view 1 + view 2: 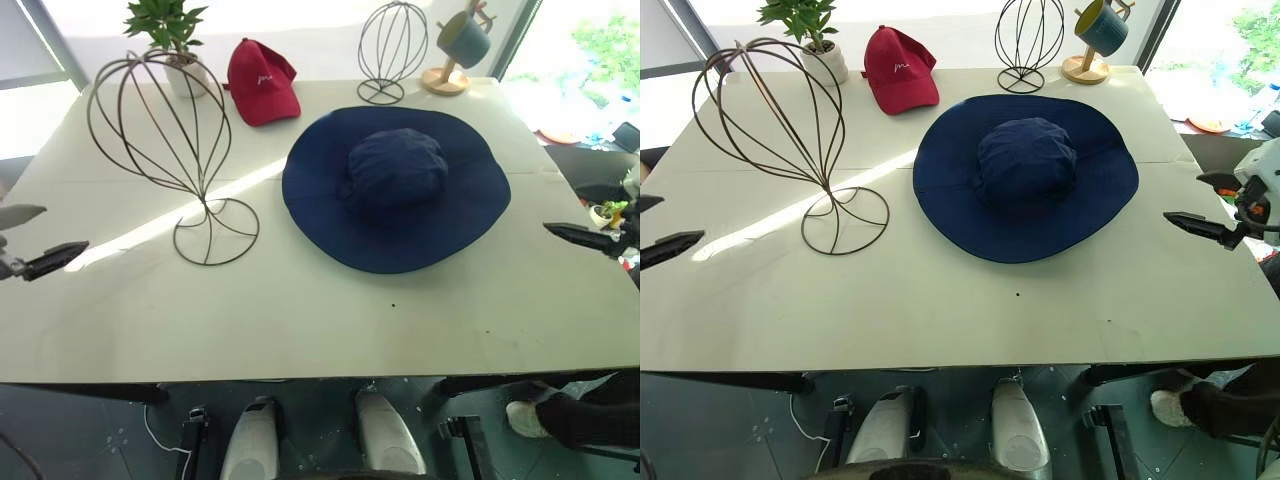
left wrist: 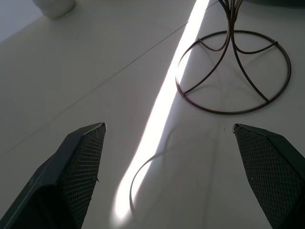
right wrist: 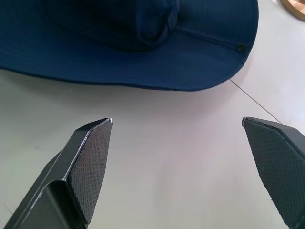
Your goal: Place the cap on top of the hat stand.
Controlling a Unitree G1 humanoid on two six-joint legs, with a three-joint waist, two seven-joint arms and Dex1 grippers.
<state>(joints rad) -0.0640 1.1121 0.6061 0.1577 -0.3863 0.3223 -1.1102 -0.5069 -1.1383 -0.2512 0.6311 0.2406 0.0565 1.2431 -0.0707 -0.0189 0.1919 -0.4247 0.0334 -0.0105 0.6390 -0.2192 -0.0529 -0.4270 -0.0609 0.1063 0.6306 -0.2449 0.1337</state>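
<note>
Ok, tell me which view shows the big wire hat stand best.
The left eye view: the hat stand shows whole there, balloon frame, stem and round base, standing upright on the table. The right eye view shows it whole too. The left wrist view catches just its base ring and lower stem.

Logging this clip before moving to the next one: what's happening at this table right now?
Nothing is being handled yet. The wide-brimmed navy fabric sun hat lies flat on the white table, beside the large dark wire balloon-shaped hat stand, which is bare. The left end effector is open near the stand's round base; the right end effector is open, facing the hat's brim without touching it.
</note>
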